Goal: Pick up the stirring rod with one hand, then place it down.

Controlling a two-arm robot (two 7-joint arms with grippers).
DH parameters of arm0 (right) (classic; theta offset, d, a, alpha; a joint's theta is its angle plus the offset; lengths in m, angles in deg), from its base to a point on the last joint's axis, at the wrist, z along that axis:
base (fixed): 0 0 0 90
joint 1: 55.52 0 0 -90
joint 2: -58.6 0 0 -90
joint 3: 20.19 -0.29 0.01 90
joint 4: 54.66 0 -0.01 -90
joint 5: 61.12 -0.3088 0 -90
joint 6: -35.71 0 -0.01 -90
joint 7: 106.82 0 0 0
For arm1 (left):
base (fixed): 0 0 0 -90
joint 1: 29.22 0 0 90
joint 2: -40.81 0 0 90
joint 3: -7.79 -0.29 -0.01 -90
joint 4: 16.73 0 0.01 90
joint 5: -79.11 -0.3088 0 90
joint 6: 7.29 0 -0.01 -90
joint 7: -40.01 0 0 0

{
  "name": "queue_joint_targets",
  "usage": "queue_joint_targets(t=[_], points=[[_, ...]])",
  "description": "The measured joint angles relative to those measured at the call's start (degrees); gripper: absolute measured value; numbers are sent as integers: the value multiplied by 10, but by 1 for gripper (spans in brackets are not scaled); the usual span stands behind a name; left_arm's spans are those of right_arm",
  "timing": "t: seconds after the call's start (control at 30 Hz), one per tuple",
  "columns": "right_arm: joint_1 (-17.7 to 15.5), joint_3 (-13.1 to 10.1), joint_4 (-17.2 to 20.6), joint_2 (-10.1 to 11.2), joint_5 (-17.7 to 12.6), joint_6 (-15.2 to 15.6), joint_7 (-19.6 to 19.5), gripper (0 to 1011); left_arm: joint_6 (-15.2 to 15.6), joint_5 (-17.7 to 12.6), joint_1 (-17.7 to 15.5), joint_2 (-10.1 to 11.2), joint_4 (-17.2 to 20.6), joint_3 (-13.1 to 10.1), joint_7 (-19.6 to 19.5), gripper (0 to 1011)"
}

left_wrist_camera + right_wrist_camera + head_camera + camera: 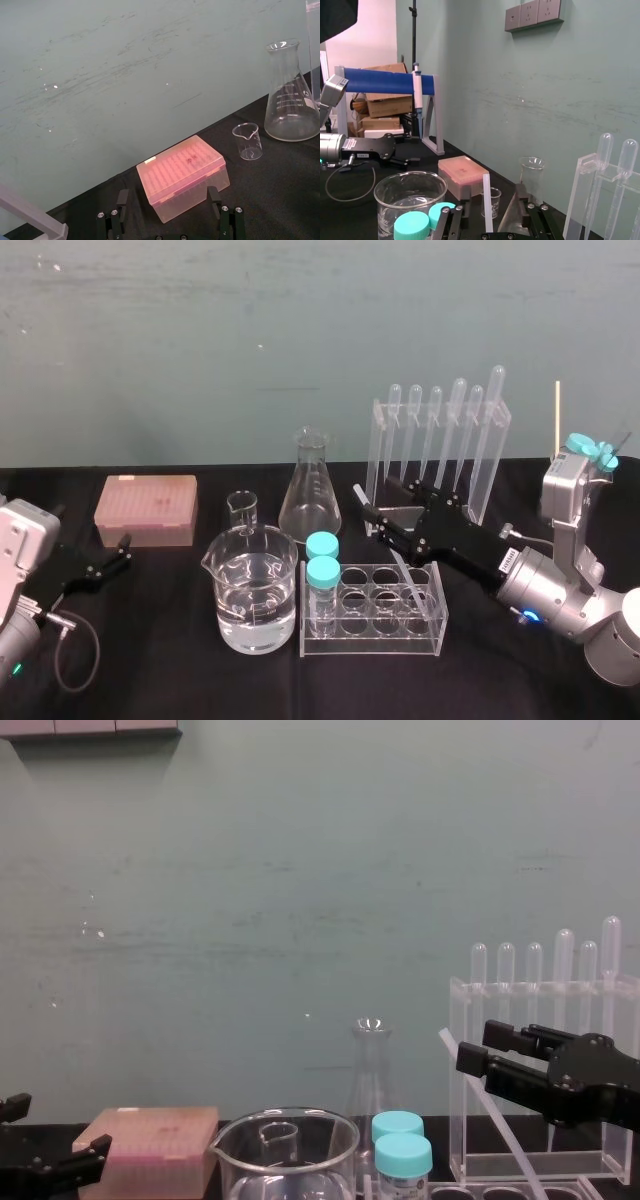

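Nearest me in the head view stood the water beaker (255, 592) and the clear tube rack (375, 612). The stirring rod (404, 573), thin, straight and translucent white, leaned in that rack with its top tilted left. My right gripper (368, 512) hung over the rack's far side, fingers spread. My left gripper (122, 550) sat far left by the pink box (146, 508), fingers spread too. In the right wrist view the rod rose between my fingers, clear of both. In the chest view its blunt top showed just left of my fingertips.
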Motion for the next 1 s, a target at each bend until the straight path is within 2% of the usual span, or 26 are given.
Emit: queue_joint_targets(t=[0.07, 0.1, 0.13, 0.2, 0.3, 0.47, 0.6, 0.73, 0.83, 0.97, 1.0], points=[[0, 0, 0, 0, 0, 0, 0, 609, 0, 0, 0, 0, 0, 0, 0, 1000], [0, 0, 0, 0, 0, 0, 0, 609, 0, 0, 0, 0, 0, 0, 0, 1000], [0, 0, 0, 0, 0, 0, 0, 666, 0, 0, 0, 0, 0, 0, 0, 1000], [0, 0, 0, 0, 0, 0, 0, 703, 0, 0, 0, 0, 0, 0, 0, 1000], [0, 0, 0, 0, 0, 0, 0, 820, 0, 0, 0, 0, 0, 0, 0, 1000], [0, 0, 1, 0, 0, -2, 0, 954, 0, 0, 0, 0, 0, 0, 0, 1000], [-4, -7, 19, 1, -2, -18, -3, 1003, 0, 0, 0, 0, 0, 0, 0, 1000], [-14, -24, 45, 0, 5, -37, -32, 1003, 0, 0, 0, 0, 0, 0, 0, 1000], [-25, -41, 66, 0, 27, -41, -75, 1003, 0, 0, 0, 0, 0, 0, 0, 1000], [-41, -62, 85, 1, 56, -19, -133, 1003, 0, 0, 0, 0, 0, 0, 0, 1000], [-47, -69, 90, 3, 68, -2, -156, 1003, 0, 0, 0, 0, 0, 0, 0, 1000]])
